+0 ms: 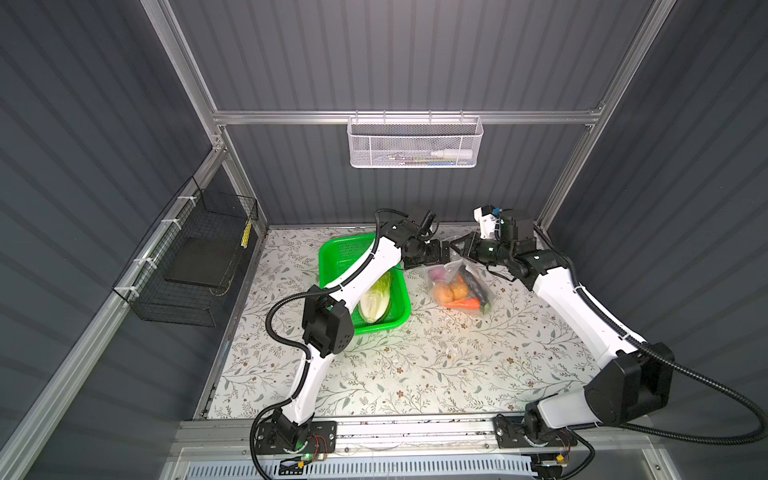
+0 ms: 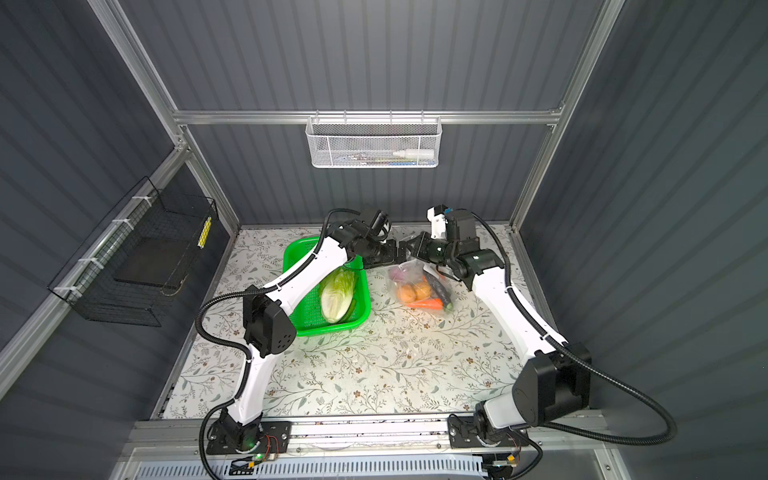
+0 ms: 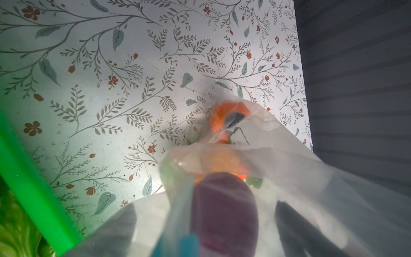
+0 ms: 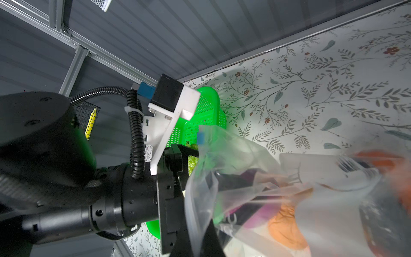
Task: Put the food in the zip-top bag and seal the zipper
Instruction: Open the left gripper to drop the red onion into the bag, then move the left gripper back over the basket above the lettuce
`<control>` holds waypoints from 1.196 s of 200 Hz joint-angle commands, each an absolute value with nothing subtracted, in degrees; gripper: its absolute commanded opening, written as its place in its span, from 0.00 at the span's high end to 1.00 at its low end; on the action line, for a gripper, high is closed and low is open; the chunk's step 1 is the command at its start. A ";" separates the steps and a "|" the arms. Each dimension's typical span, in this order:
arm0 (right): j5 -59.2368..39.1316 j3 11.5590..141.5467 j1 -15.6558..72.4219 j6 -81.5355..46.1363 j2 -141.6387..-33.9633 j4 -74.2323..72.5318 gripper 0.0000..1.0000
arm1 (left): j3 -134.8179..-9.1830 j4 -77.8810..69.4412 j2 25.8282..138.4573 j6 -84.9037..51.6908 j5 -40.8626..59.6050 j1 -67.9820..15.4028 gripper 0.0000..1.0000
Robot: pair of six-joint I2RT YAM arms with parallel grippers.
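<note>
Judged mid-loading. Right of the green basket, pinches the zip-top bag up by its mouth in the clenched right gripper; spreads the left gripper wide there, grasping nothing. Already bagged: onion, potatoes, carrot, eggplant. Left to load: napa cabbage, inside the basket. Next: fetch it, then slide the zipper shut. Floral bench, grey ribbed walls.

Clear crinkly plastic bag, glossy green perforated plastic basket
</note>
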State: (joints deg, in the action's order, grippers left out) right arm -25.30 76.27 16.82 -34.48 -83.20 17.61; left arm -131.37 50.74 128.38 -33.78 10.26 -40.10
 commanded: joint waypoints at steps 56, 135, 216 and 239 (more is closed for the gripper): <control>-24.03 76.37 15.49 -34.35 -84.73 17.75 1.00 | -131.26 41.87 121.05 -37.85 20.49 -36.94 0.00; -22.82 76.64 12.75 -33.42 -82.72 18.60 1.00 | -115.14 51.27 106.39 -26.05 3.96 -28.56 0.00; -23.73 76.53 12.09 -32.80 -83.13 19.75 1.00 | -98.88 59.39 105.61 -25.09 -8.50 -28.91 0.00; -24.37 77.13 12.05 -33.25 -83.80 19.89 1.00 | -93.37 54.46 105.20 -26.78 -6.45 -29.82 0.00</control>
State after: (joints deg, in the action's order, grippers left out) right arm -23.40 76.29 12.36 -33.39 -83.53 18.70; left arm -97.23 56.64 104.92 -24.88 -6.22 -28.97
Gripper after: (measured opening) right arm 0.043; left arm 0.997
